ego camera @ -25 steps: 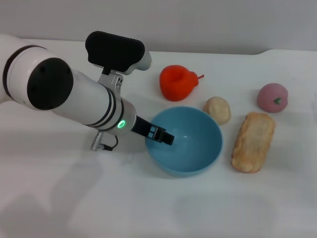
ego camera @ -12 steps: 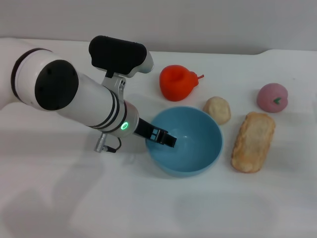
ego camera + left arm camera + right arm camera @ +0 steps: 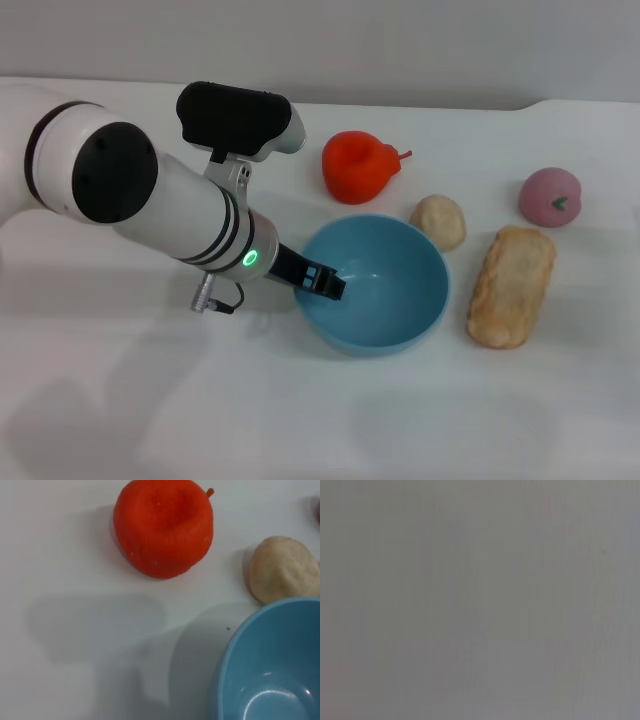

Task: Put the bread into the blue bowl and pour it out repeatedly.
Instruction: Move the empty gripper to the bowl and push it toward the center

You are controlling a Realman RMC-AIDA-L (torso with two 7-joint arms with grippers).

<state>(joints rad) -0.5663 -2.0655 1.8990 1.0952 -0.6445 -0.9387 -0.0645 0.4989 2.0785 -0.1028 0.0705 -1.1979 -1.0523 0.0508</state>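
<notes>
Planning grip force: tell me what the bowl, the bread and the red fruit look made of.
Bowl: probably hard plastic, smooth and slightly glossy, with a soft highlight on its inner floor.
Bread: seemingly foam or soft rubber, matte, with a pitted tan crust.
Red fruit: likely foam too, matte and finely grainy, speckled with pale flecks.

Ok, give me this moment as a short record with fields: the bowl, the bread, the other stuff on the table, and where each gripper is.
blue bowl: upright on the table, nothing inside
bread: lying on the table on the robot's right of the bowl, outside it
round beige bun: just beyond the bowl's far right rim
red-orange fruit toy: behind the bowl
pink fruit toy: behind the bread
left gripper: at the bowl's left rim, reaching over the edge
right gripper: not in view
task state: bread not yet in the bowl
</notes>
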